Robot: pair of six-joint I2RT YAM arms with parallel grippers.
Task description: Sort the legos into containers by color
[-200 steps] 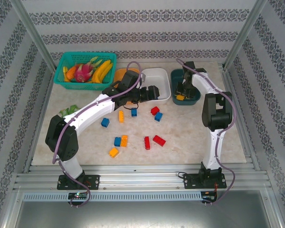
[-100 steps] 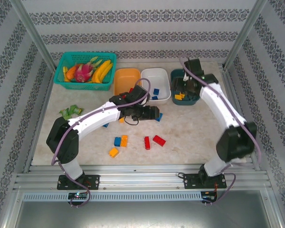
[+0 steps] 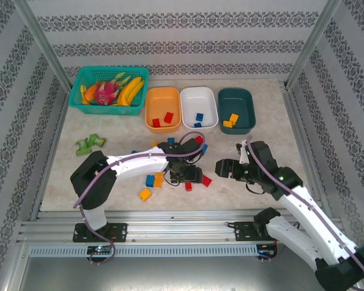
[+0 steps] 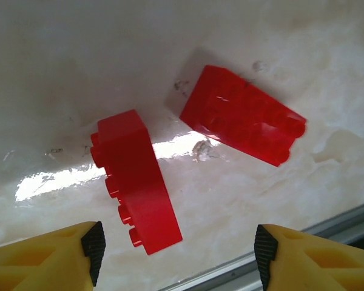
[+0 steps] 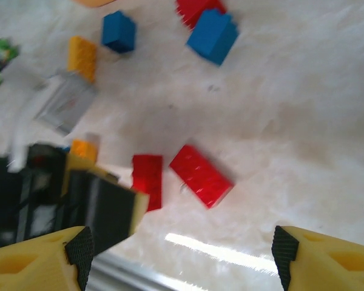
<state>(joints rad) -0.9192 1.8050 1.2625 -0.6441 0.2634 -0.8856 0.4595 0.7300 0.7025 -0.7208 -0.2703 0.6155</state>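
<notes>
Pretty sure this is a robotics lab test cell, not anyone's home. The marble-look table (image 3: pixel 261 136) is boxed in by an aluminium frame (image 3: pixel 182 230) with patterned backdrop panels (image 3: pixel 182 48). A white left arm (image 3: pixel 133 162) and right arm (image 3: pixel 309 209) are bolted to the front rail.

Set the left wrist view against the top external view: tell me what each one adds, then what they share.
Left wrist adds: sideways studs on the left red brick and upward ones on the right red brick, the gap between them, and the left gripper open.
Top external adds: orange bin, white bin, teal bin, basket, green toy, right gripper.
Shared: both red bricks, the left gripper, the table.
</notes>
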